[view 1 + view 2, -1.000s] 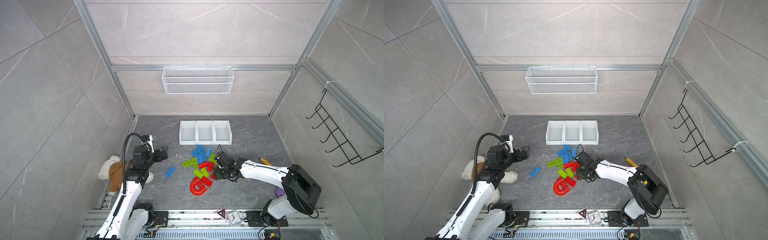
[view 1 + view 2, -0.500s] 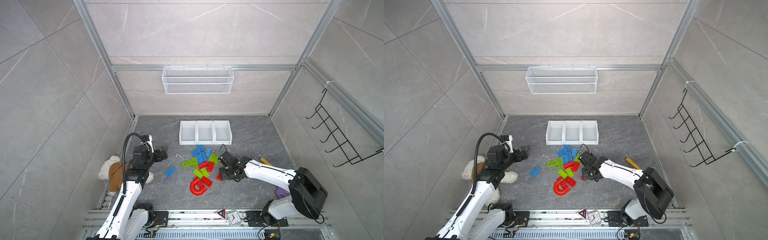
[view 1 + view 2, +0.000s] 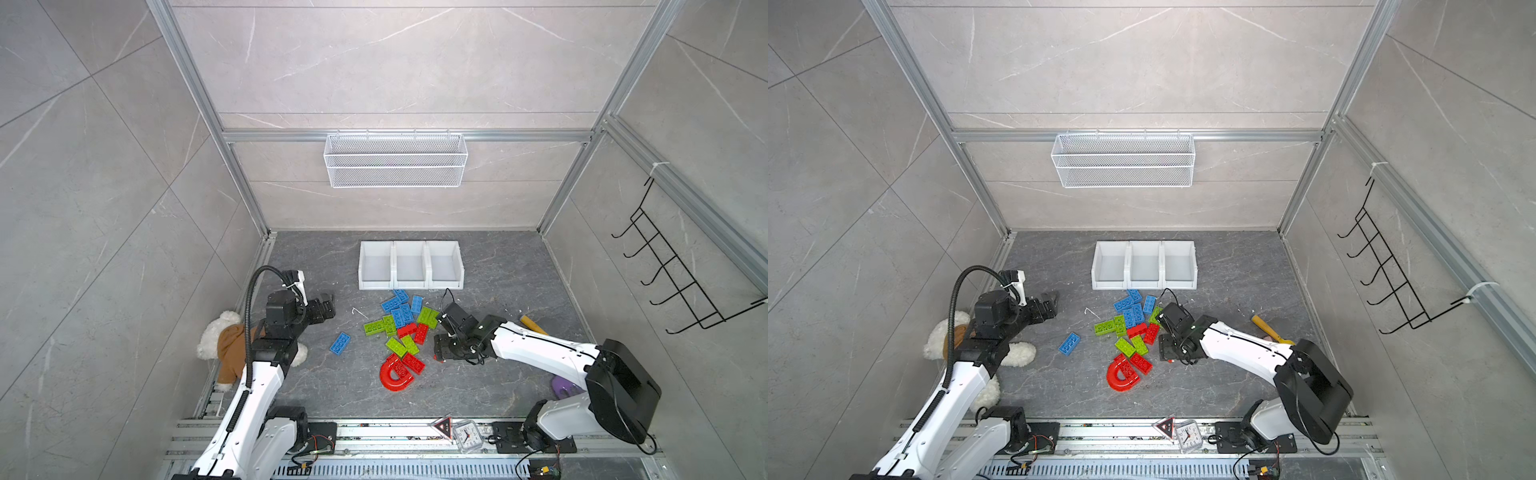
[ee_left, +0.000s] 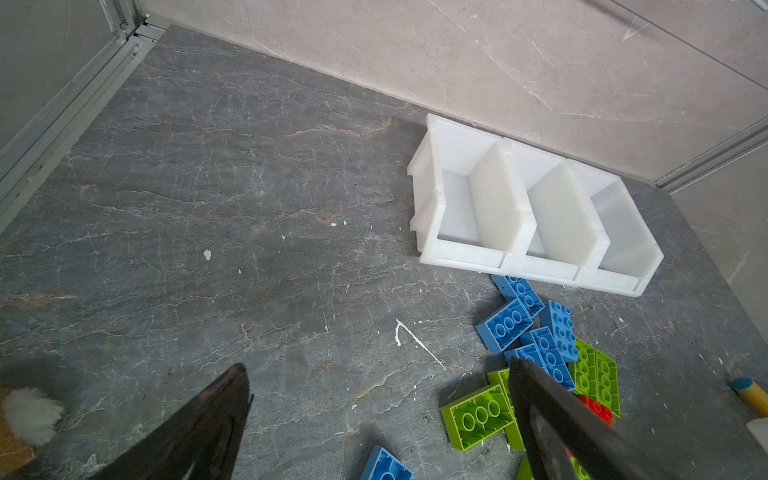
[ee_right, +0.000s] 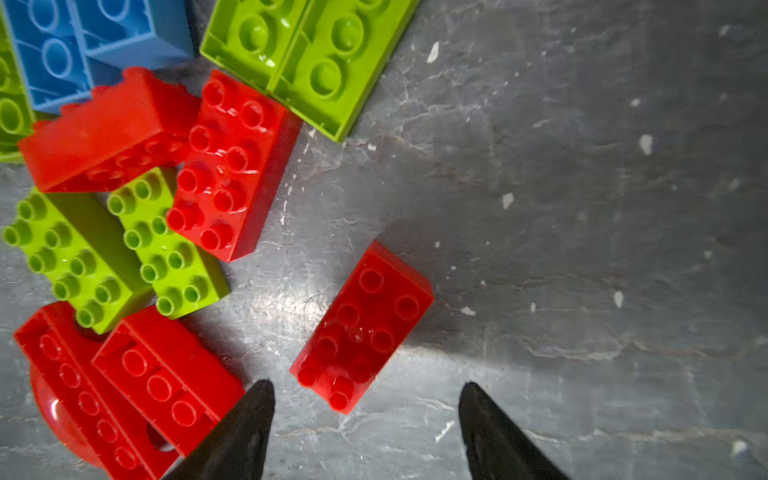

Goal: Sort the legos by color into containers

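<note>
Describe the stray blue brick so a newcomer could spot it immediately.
Start at the three white bins by the back wall and drop to the brick pile in front of them. Left of that pile in both top views lies the stray blue brick. Unlike the other blue bricks, it touches nothing.

bright even light, soft shadows, slight glare
</note>
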### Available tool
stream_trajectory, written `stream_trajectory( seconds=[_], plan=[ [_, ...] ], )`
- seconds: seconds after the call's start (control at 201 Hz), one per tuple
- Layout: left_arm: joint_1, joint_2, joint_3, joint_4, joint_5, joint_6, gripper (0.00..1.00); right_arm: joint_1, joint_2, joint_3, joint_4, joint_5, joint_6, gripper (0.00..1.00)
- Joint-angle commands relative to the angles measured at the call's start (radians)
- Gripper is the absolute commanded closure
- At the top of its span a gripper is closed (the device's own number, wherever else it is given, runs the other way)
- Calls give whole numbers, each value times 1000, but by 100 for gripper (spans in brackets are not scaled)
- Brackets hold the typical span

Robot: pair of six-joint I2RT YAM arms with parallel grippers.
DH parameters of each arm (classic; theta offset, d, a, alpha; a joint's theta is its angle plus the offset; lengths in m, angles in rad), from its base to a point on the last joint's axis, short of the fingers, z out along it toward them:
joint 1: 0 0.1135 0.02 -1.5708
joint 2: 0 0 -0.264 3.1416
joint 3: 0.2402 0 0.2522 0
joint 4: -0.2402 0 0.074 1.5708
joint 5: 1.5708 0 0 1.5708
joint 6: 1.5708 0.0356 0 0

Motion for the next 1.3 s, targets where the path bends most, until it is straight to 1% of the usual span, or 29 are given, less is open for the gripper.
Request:
stream_trajectory(
  seconds=[0.0, 0.129, 0.274, 0.513, 0.627, 0.697, 0.791, 0.866, 0.951, 1.02, 1.1, 1.16, 1.299],
  plan=[
    [-4, -18, 39, -2, -7, -3, 0, 6, 49, 18, 23, -13, 8, 28],
    [-4, -22, 37, -3, -8, -3, 0, 8, 95, 37, 25, 7, -3, 30],
    [-6, -24, 39, -5, -3, -5, 0, 9, 127, 41, 40, 4, -10, 34],
    [-9, -25, 44, -8, 12, -23, 0, 11, 121, 26, 39, 24, -8, 48],
    [-9, -30, 58, -29, 50, -50, 0, 11, 100, 23, 37, 44, -13, 54],
    [-10, -37, 73, -47, 84, -73, 0, 11, 87, 14, 61, 41, -26, 60],
    [-11, -41, 98, -62, 152, -102, 0, 11, 79, 8, 92, 32, -41, 65],
    [-11, -35, 124, -80, 197, -112, 0, 10, 82, 16, 103, 29, -50, 72],
    [-11, -16, 160, -112, 245, -100, 0, 11, 88, 28, 102, 30, -61, 77],
    [-12, 8, 200, -151, 281, -73, 1, 10, 79, 45, 83, 38, -76, 84],
    [-12, 31, 234, -188, 284, -42, 0, 5, 54, 69, 66, 48, -98, 89],
    [-13, 42, 234, -182, 287, -27, 0, -5, 30, 94, 51, 56, -119, 91],
    [-20, 65, 225, -172, 276, -33, 0, -61, -9, 170, 22, 55, -183, 91]
  ],
)
